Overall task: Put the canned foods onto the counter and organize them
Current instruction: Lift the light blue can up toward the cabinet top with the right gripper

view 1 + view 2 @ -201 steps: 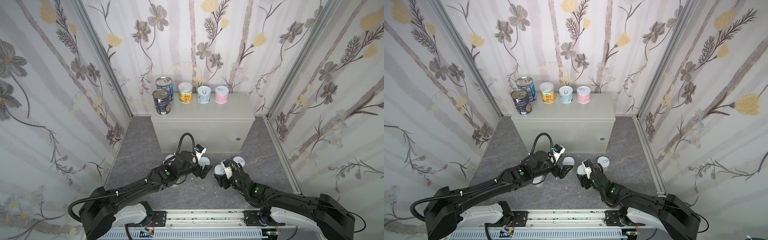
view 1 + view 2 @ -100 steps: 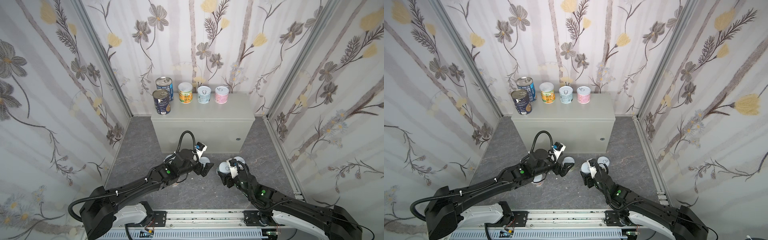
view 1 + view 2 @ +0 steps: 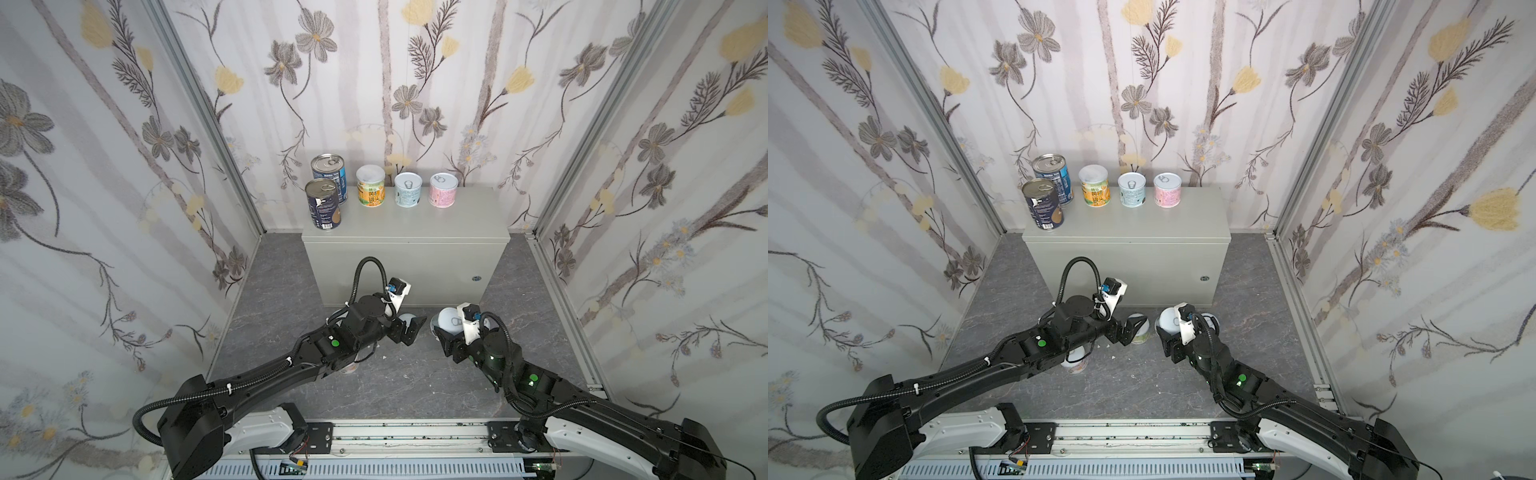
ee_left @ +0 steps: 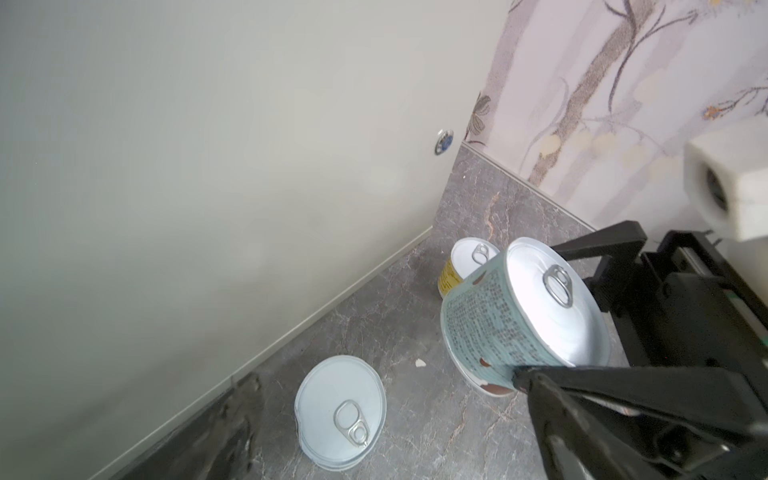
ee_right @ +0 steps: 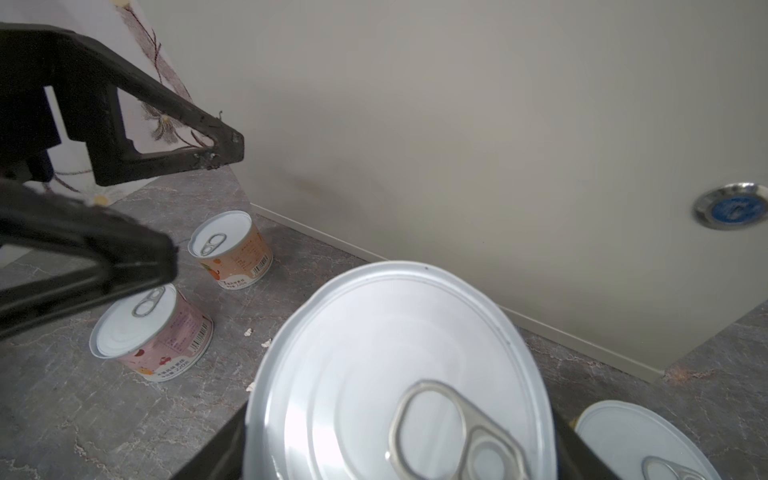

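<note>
Five cans [image 3: 408, 195] stand upright on the tabletop [image 3: 415, 226]: two dark-blue at its left end, three short ones in a row along the wall [image 3: 457, 83]. My right claw [image 4: 536, 313] grips a sixth can [image 4: 482, 320], pale blue, tilted, low before the tabletop's front. My left claw [image 5: 202, 203] hangs wide open just beside it, near short cans [image 5: 151, 332] with white lids standing on the floor [image 3: 270, 332].

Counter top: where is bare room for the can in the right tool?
Bare: the right end of the counter, past the pink can, and the front strip right of the front dark-blue can. Crowded: the back-left corner and back edge.
</note>
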### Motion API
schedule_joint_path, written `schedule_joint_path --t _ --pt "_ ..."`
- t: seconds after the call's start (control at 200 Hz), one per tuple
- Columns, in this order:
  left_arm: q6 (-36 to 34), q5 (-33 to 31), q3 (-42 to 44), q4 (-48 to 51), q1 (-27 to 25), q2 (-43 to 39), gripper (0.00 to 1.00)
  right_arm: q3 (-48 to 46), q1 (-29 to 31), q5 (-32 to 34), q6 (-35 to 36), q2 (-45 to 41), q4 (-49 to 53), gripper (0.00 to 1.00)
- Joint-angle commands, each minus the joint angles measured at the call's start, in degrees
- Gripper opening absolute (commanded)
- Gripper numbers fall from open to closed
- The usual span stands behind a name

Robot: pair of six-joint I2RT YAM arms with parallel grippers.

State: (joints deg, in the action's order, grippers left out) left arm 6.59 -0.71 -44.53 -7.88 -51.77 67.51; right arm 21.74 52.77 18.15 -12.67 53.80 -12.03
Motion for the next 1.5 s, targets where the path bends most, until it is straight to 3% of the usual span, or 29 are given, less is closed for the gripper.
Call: schedule_joint_path --t 0.0,0.355,0.6,0.849,1.494 --pt "-1.4 -3.2 -1.1 -4.9 -0.1 0.0 1.00 2.1 0.1 0.0 1.9 -0.6 -3.7 0.36" --pt "-4.0 -0.2 -3.6 -7.6 0.1 -1.7 1.00 5.6 -0.1 1.3 3.6 -2.2 -6.5 0.36" --pt "-8.2 6.8 -8.2 -3.8 0.1 -2.7 1.00 17.9 -2.5 0.5 3.4 -0.7 6.4 0.34" --pt "-9.6 11.8 -13.3 1.6 0.1 -3.1 1.00 28.5 -8.3 -5.5 4.7 1.7 9.7 0.36" --pt "-8.5 7.6 -11.4 3.6 0.0 -6.3 1.00 54.9 -21.7 -17.0 9.5 19.6 19.7 0.35"
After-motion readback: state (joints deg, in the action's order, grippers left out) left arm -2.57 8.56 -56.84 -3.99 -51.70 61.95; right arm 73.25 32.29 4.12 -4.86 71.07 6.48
